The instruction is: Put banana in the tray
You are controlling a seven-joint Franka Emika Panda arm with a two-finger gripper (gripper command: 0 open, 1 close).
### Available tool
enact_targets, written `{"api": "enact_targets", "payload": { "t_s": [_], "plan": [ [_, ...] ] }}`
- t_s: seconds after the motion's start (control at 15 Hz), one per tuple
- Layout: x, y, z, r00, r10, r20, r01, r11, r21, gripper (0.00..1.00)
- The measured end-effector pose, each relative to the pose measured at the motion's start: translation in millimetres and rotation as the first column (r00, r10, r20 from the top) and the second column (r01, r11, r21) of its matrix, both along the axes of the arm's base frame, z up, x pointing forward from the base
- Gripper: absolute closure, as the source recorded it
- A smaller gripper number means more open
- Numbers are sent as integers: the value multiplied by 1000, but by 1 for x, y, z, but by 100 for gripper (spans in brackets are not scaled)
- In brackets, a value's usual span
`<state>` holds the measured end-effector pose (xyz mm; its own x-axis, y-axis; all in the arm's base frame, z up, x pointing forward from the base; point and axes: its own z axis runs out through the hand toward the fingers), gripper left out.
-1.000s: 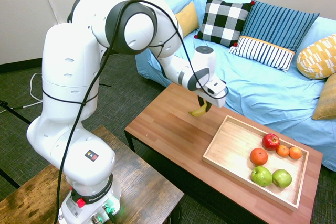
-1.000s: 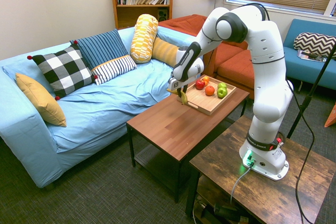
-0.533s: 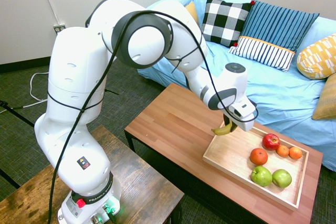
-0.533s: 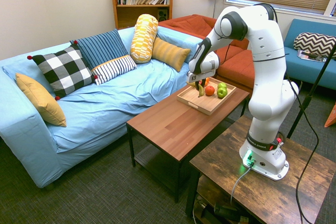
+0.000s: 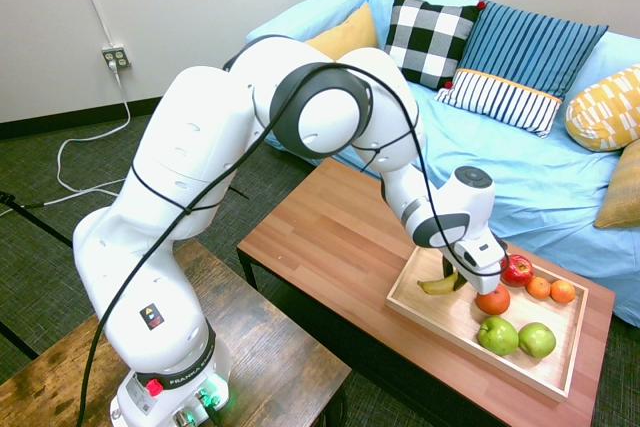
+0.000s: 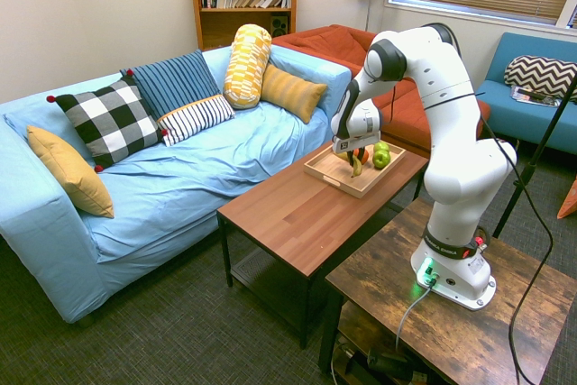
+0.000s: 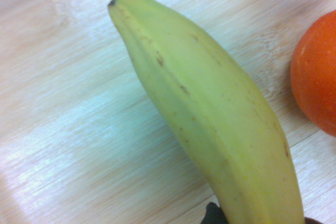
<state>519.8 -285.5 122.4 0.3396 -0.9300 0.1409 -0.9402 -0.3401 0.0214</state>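
Curved yellow banana (image 5: pixel 438 286), gripped in closed claw (image 5: pixel 456 279) over shallow light-wood tray (image 5: pixel 408 311); carrying done, release remains.

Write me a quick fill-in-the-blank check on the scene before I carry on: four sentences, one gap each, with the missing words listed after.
1. The gripper has its fingers closed on the ____.
2. The tray stands on the brown wooden ____.
3. The two apples side by side at the tray's near edge are ____ in color.
4. The checkered pillow on the blue-covered sofa is black and ____.

Missing words, in order: banana; table; green; white.
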Motion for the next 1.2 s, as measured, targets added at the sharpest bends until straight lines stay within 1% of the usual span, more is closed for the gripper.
{"api": "enact_targets", "payload": {
  "t_s": [0.07,0.13,0.33,0.73,0.93,1.2],
  "plan": [
    [1,0,-8,1000,1,-5,-1,1000,4,100],
    [2,1,-14,1000,0,-9,0,1000,8,0],
    [4,0,-22,1000,-2,-9,3,1000,15,0],
    [8,0,-15,1000,2,6,-2,1000,11,0],
    [12,-3,11,999,9,42,-9,1000,1,0],
    [1,-1,64,996,10,84,-9,1000,-8,0]
  ]
}}
